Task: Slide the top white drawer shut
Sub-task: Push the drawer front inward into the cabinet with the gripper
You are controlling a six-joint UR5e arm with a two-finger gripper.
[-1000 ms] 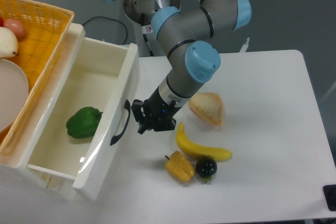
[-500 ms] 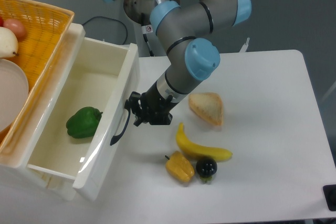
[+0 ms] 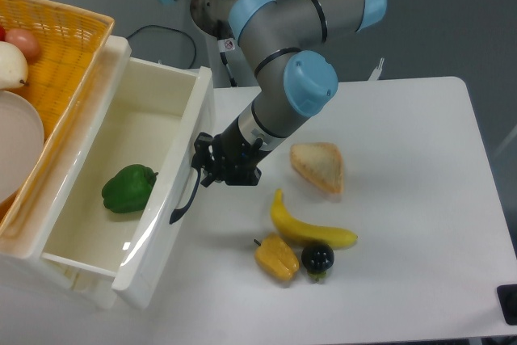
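1. The top white drawer (image 3: 137, 199) stands pulled far out at the bench's (image 3: 404, 199) left, unmoved, a green pepper (image 3: 128, 188) inside.
2. Over the last second the hand (image 3: 207, 169) has moved mostly up the view, still beside the black handle (image 3: 187, 190).
3. Its fingers look nearly pressed together, holding nothing; pushing seems imminent.

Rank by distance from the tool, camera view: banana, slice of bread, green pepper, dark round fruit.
From the tool:
1. Green pepper, inside the open top white drawer, left.
2. Slice of bread, to its right, and banana, lower right: too close to call.
3. Dark round fruit, past the banana.
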